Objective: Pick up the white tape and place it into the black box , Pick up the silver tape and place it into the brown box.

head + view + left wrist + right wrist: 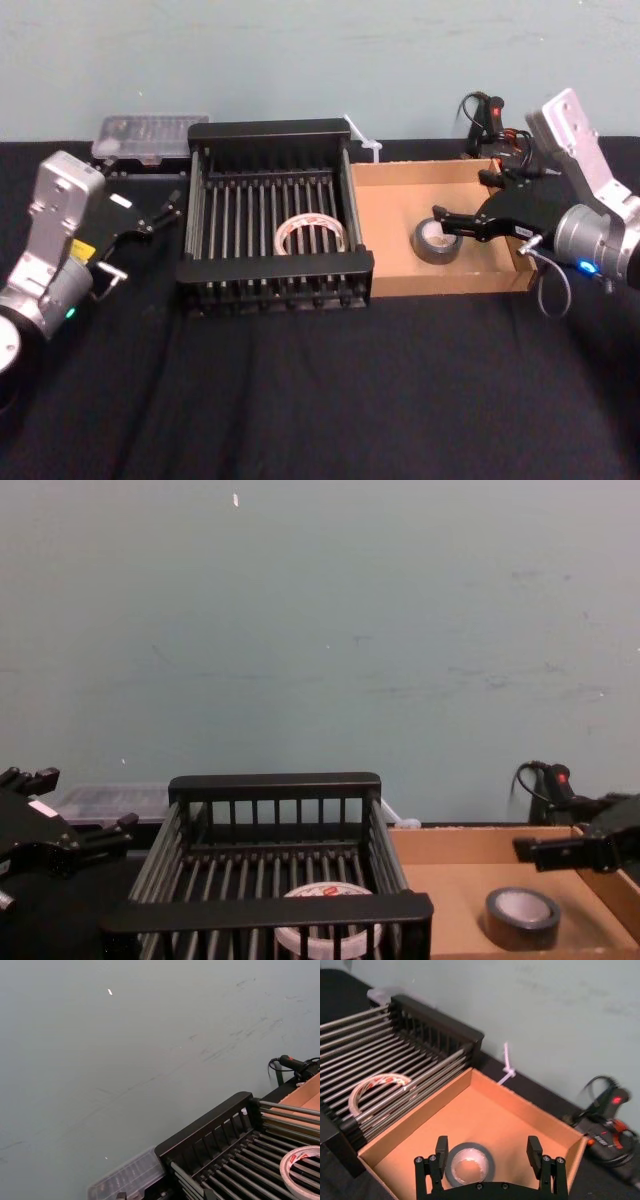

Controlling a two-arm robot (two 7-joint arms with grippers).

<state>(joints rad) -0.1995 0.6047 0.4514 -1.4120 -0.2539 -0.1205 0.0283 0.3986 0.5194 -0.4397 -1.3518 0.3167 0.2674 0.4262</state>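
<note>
Black cloth covers the bench (pixel 300 400). Two grippers are noted nearest me. My left gripper (pixel 165 212) hangs just left of the black box (pixel 270 266), fingers apart and holding nothing. My right gripper (pixel 447 224) hovers over the brown box (pixel 395 215), fingers spread wide and empty, just above the silver tape (pixel 437 256). Two boxes stand side by side. Two rolls are counted: one white tape (pixel 312 218) flat on the black box's slats, and one silver tape flat on the brown box's floor. Beyond them, one clear plastic case (pixel 150 135) lies before a pale wall (pixel 300 60).
</note>
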